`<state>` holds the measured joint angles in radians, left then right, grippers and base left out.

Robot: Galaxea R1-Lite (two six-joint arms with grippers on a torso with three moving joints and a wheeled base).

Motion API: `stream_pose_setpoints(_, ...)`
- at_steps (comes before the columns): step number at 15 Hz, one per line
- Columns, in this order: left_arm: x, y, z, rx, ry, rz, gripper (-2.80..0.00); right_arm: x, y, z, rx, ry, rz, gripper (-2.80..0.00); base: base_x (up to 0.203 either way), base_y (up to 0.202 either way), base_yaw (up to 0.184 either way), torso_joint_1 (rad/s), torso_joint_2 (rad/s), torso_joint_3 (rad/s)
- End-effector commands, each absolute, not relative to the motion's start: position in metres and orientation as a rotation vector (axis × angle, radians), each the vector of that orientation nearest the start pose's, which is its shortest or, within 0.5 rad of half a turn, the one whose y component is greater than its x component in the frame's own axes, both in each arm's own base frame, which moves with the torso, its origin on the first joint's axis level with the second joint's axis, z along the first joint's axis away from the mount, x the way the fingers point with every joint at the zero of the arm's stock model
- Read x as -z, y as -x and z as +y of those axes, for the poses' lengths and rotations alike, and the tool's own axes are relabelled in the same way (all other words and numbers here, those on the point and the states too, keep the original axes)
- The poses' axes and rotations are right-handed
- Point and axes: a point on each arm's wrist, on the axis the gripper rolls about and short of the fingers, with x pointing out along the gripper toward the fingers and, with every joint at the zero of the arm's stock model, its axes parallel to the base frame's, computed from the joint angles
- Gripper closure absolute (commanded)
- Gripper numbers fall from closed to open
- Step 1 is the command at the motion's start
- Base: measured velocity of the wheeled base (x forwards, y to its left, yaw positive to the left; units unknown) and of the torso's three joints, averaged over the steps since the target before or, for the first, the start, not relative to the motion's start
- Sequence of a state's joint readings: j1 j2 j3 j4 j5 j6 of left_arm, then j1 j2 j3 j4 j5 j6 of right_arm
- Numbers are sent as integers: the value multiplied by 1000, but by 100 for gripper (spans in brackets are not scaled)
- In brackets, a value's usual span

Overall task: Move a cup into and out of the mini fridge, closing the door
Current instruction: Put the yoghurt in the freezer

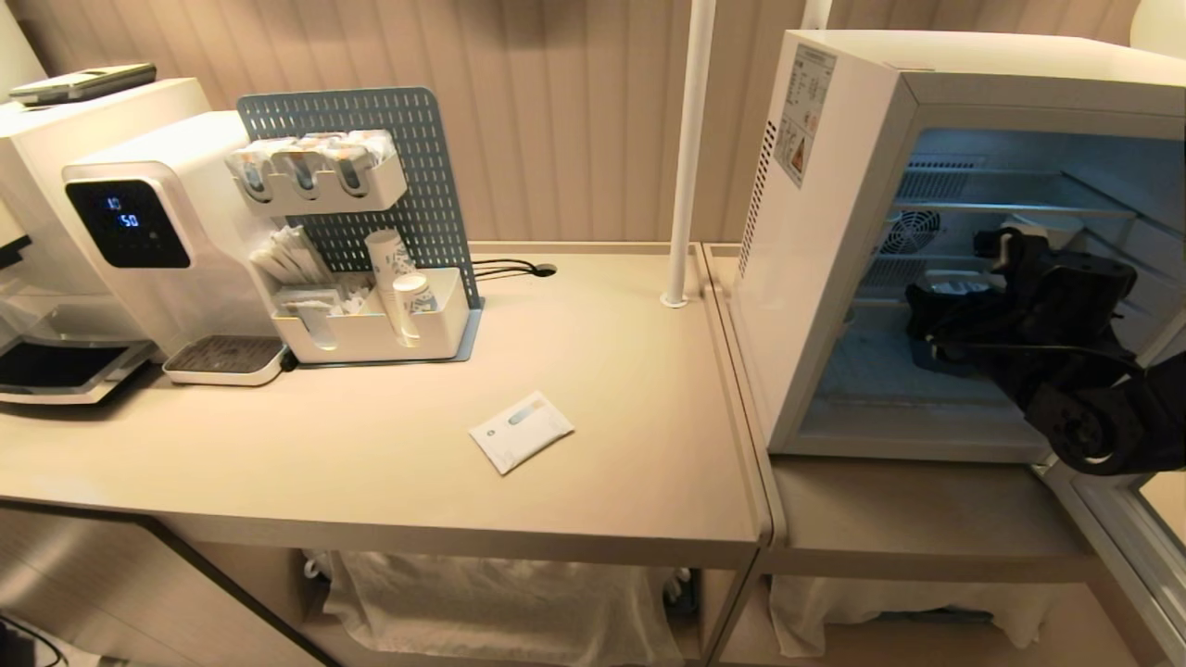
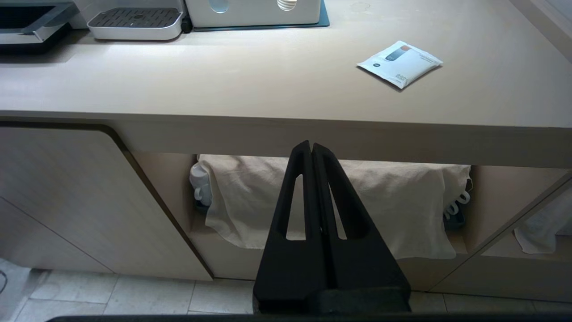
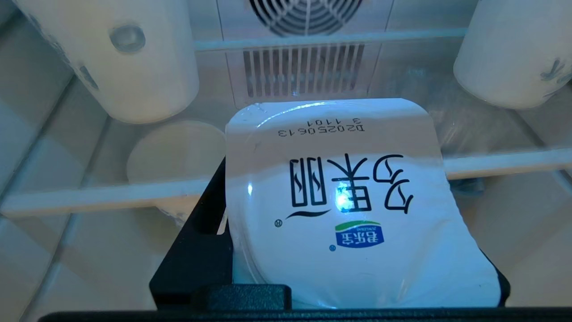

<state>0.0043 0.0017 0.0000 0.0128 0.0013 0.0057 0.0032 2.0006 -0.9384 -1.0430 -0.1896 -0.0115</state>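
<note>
- The mini fridge (image 1: 834,250) stands open; the right gripper (image 1: 936,310) reaches in through its front.
- Inside, two white bottles (image 3: 129,58) flank the cup (image 3: 344,201), with a gap between them before the fan (image 3: 306,13).

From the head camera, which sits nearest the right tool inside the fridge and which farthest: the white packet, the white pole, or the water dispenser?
Measured from the right tool, inside the mini fridge:
1. White pole, just left of the fridge.
2. White packet, mid-counter.
3. Water dispenser, far left.

Cup (image 3: 348,210) lid was glossy foil-like film; counter (image 1: 371,445) matt wood-look laminate; fridge (image 1: 834,232) shell smooth white plastic; cloth (image 2: 384,205) wrinkled.
</note>
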Motion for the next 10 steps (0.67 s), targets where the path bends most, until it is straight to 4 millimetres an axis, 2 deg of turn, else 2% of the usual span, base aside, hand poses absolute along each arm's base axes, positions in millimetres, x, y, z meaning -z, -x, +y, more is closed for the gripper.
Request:
stream_pose_setpoints(1, -74, 23, 0, -6, -6, 17, 0, -151, -373, -3, 191, 13, 30, 0, 0, 0, 0, 0, 0, 0)
stream_pose_setpoints(5, -74, 23, 0, -6, -6, 15, 0, -153, -373, -3, 192, 12, 18, 0, 0, 0, 0, 0, 0, 0)
stream_pose_setpoints(10, -74, 23, 0, -6, -6, 15, 0, -177, -374, -3, 194, 30, -20, 0, 0, 0, 0, 0, 0, 0)
